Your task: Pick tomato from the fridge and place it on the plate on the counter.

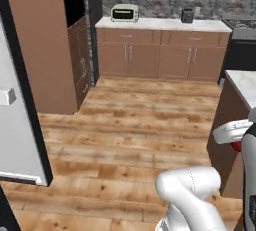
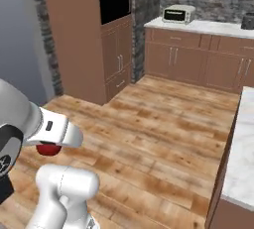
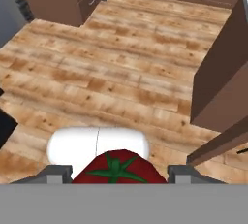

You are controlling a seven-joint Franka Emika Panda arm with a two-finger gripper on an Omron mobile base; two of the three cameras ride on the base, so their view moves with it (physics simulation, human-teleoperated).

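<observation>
claw (image 3: 116, 172): clamped on the tomato, one dark fingertip showing on each side of it in the hand view, so the jaws stand fairly wide around a round thing.
tomato (image 3: 117, 168): sitting right between the fingers, green stem star facing the camera. From the right base view it's a red blob (image 2: 48, 148) tucked under the white wrist, and the left base view catches just a red sliver (image 1: 236, 146) beside the arm.
how it'll handle: my guess is light, smooth-skinned and a bit slippery, soft enough to bruise if squeezed hard. Being round, it wants to roll, so the grip should stay across its widest middle, which looks like where the fingers are now. Set it down gently or it'll wander off the plate.
below the claw: wooden floor (image 3: 121, 68), with part of the white arm also underneath, so a drop here means a splat.
off to one side of the claw: the counter (image 2: 244, 148), marble top over a brown base, its corner also visible in the hand view (image 3: 220, 87). Can't make out the plate from here.
other side, behind the arm: the fridge door (image 1: 15, 125), pale grey with a dark edge, swung open.
far ahead of the claw: a back wall of brown cabinets (image 1: 160, 50) with a toaster oven (image 1: 124, 13) on top.
where things stand: looks like pick done, carry under way, placing not yet done.
</observation>
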